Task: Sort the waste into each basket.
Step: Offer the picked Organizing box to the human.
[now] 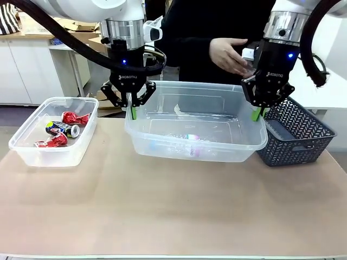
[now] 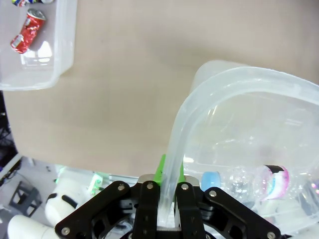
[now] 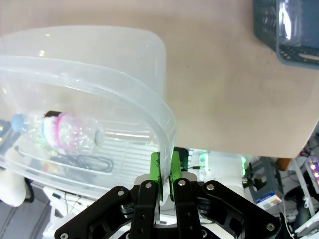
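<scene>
A light tan table [image 1: 173, 206] stretches out in front of me, its surface plain and matte. At its far right end, on my right, a dark grey lattice-pattern basket [image 1: 303, 135] stands upright. Across the table a person in a black top [image 1: 200, 32] stands close to the far edge. Behind them, to my left, are white cabinets [image 1: 21, 70] with flattened cardboard [image 1: 70, 26] lying on top.
</scene>
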You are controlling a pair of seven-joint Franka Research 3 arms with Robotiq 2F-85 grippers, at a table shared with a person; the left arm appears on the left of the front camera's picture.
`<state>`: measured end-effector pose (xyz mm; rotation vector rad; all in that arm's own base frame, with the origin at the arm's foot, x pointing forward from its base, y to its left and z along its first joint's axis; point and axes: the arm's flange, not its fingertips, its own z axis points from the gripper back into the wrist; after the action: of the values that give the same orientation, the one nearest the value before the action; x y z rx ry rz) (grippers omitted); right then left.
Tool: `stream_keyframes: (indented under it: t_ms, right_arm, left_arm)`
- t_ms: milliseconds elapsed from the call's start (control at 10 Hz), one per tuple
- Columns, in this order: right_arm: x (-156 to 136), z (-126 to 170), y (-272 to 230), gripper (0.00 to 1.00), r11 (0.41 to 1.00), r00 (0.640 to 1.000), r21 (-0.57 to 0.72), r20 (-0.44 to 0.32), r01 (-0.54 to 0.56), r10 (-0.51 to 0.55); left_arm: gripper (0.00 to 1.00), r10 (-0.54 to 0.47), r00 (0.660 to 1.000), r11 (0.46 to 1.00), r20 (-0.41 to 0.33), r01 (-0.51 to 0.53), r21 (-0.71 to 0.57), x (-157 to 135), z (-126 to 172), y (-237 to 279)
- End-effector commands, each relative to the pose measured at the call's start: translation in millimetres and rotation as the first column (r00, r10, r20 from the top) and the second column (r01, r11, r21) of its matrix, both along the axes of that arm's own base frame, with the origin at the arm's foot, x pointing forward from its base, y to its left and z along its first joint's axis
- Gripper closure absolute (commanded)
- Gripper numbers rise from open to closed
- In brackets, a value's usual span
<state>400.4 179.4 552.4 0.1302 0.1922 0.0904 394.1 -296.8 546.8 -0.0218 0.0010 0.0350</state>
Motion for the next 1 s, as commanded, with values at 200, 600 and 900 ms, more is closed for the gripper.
stream_keyframes:
  t_ms: [200, 600, 900]
  right_arm:
    - [-2.0, 3.6, 3.7, 0.92, 0.999, 0.999, 0.001, -0.005, -0.038, 0.038]
    - [-2.0, 3.6, 3.7, 0.92, 0.999, 0.999, 0.001, -0.005, -0.038, 0.038]
    - [-2.0, 3.6, 3.7, 0.92, 0.999, 0.999, 0.001, -0.005, -0.038, 0.038]
  left_arm:
    - [0.95, 0.022, 1.0, 1.0, 0.014, -0.022, -0.003, 0.2, 1.2, 0.9]
    - [0.95, 0.022, 1.0, 1.0, 0.014, -0.022, -0.003, 0.2, 1.2, 0.9]
    - [0.95, 0.022, 1.0, 1.0, 0.014, -0.022, -0.003, 0.2, 1.2, 0.9]
